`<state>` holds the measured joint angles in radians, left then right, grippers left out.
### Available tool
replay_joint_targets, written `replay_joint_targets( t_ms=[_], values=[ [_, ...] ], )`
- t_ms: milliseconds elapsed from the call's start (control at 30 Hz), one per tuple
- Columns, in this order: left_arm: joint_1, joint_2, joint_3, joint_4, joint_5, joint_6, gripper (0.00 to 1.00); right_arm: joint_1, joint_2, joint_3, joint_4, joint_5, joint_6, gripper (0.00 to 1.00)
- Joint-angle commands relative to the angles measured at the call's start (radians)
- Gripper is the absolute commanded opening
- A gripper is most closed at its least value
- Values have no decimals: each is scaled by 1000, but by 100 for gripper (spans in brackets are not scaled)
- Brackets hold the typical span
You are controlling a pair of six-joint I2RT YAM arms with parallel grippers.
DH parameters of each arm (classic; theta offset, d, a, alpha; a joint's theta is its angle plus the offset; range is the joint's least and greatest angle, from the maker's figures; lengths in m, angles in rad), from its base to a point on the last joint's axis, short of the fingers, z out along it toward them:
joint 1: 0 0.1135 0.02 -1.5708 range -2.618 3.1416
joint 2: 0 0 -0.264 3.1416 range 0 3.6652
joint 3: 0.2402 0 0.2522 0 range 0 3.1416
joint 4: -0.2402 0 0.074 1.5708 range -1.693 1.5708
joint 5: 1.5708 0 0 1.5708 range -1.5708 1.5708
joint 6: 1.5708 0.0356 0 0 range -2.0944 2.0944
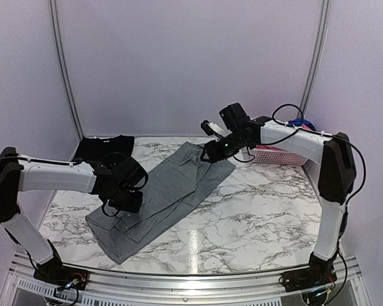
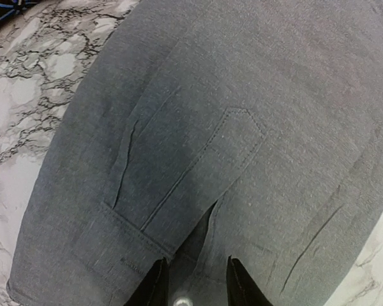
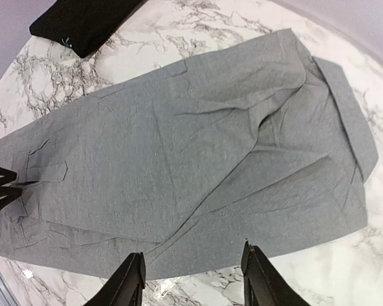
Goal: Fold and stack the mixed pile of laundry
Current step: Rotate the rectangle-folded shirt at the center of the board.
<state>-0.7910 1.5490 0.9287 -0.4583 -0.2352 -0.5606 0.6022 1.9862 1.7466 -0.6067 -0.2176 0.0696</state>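
A grey long-sleeved shirt lies spread flat and slantwise on the marble table [image 1: 262,204]. My left gripper [image 1: 126,203] hovers low over its near-left end. In the left wrist view its fingers [image 2: 154,285] stand apart above a sleeve cuff [image 2: 198,166], with my left gripper [image 2: 198,280] open and nothing pinched. My right gripper [image 1: 210,152] hangs over the shirt's far end. In the right wrist view my right gripper [image 3: 193,277] is open, above the shirt's edge. A folded black cloth [image 1: 105,148] [image 3: 83,22] lies at the back left.
A white lattice basket [image 1: 277,155] stands at the back right behind my right arm, pink showing through its wall and a dark blue piece [image 1: 299,122] on top. Curved walls close the back and sides.
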Motion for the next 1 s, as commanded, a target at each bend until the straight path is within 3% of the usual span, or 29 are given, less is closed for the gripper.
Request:
replay_joint_targets(
  t_ms=[0,200,367,533,733,933,967],
  values=[
    [4,140,80,-78,-6,68,29,-1,0,-189,67,-87,102,48],
    [-22,229,63,-85,127,24,12,-40,97,-215,149,-117,157,44],
    [-117,241,71,-79,192,-80,7,-105,219,-149,173,-140,160,41],
    [-242,350,207,-51,264,-181,6,-151,339,-13,146,-143,113,41],
    [-260,442,343,3,263,-279,12,-184,483,283,42,-151,58,40],
    [-247,359,408,35,173,-225,25,-188,336,244,72,-239,84,46],
    [-261,314,411,47,117,-201,31,-187,285,209,84,-255,98,47]
  ],
)
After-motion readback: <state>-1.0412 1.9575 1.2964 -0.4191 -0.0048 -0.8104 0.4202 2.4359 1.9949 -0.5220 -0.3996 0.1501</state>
